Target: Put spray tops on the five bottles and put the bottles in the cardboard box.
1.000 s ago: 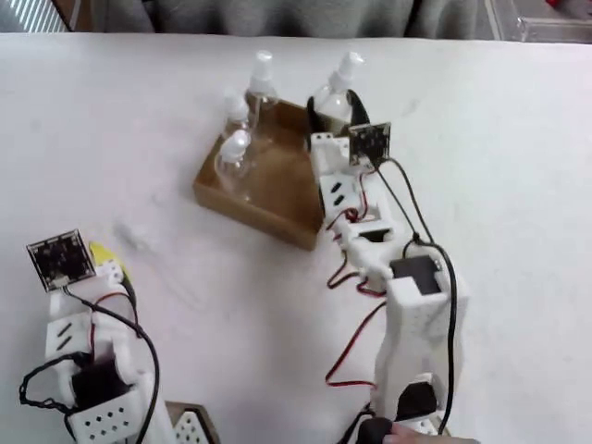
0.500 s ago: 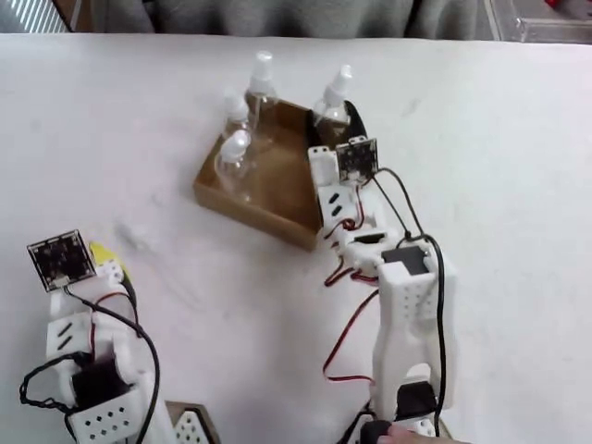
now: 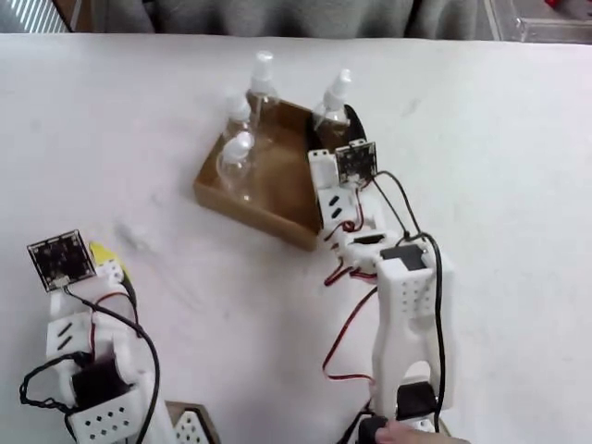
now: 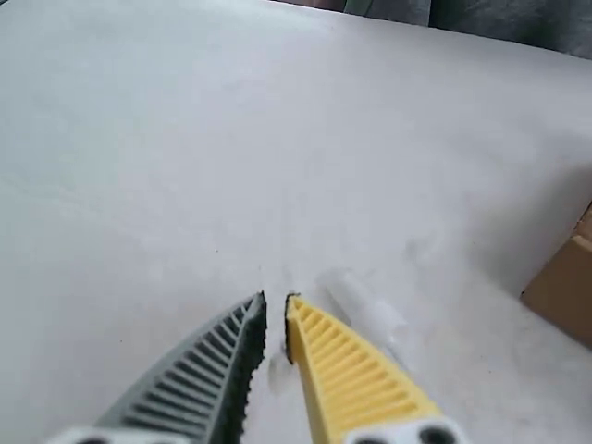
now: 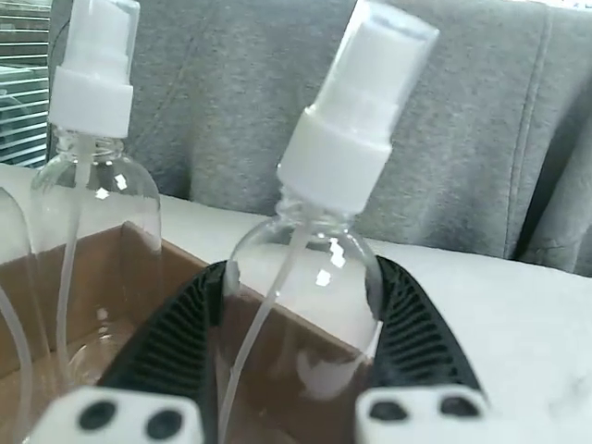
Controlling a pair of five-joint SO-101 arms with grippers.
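a: where does the bottle sit?
b: the clear, round-shouldered plastic bottle [image 5: 301, 314] with its white spray top [image 5: 356, 102] tilts at the far right edge of the cardboard box [image 3: 248, 205]. the right gripper [image 5: 301, 270] clamps its belly between ribbed black fingers [image 5: 176, 342].
a: and around it?
b: three more bottles [image 3: 264, 81] stand upright along the brown box's far left side. the right arm [image 3: 402, 296] hides the box's right wall from above. on the matte white table [image 3: 481, 139], well apart, the left gripper [image 4: 276, 307] holds nothing, its grey and yellow toothed tips nearly touching.
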